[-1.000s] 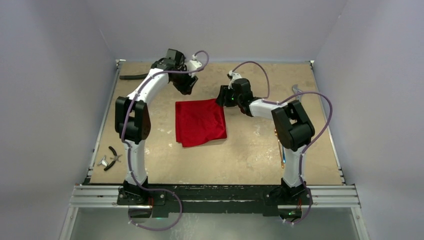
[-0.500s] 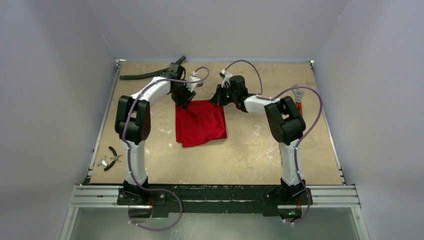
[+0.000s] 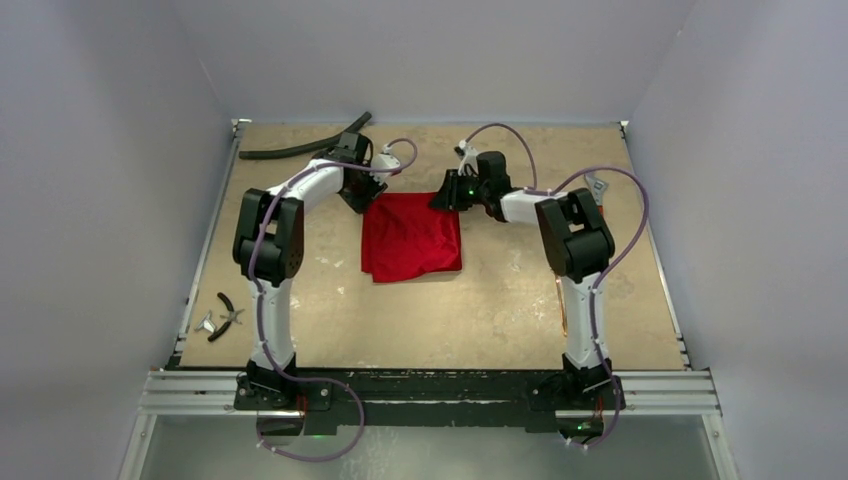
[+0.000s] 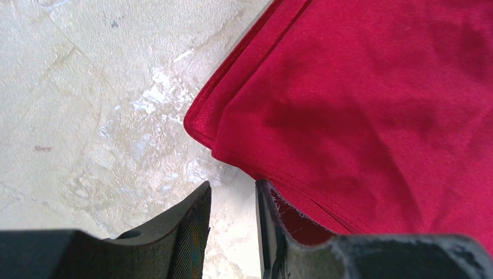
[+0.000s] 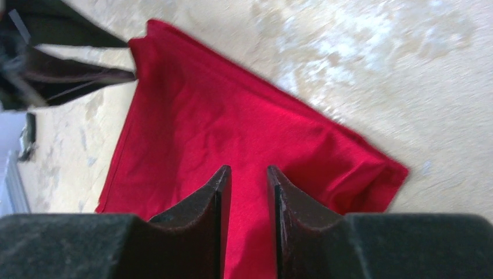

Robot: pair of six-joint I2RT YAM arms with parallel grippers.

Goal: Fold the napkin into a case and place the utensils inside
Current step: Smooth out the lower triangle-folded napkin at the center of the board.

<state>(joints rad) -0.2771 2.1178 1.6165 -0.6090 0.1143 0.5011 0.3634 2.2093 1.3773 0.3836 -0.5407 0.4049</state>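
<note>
The folded napkin (image 3: 412, 238) lies on the worktop (image 3: 500, 310), toward its far side. The left fingers (image 4: 186, 226) stand slightly parted at its corner, gripping nothing. The right fingers (image 5: 203, 215) pinch no cloth. A one-sided pull could drag the layers askew.

- Left wrist cam: the napkin (image 4: 372, 104) runs off the top and right edges, and the left gripper (image 4: 232, 189) is chopped off by the bottom edge.
- Right wrist cam: the fingers of the right gripper (image 5: 248, 174) cover the napkin's near edge. The dark shape (image 5: 52, 64) top left is the left gripper.
- Top cam: both wrists cover their own fingertips, so no clue if either one is pinching cloth.
- The utensils (image 3: 561, 300) are a thin sliver by the right arm, too small to tell the pieces apart.
</note>
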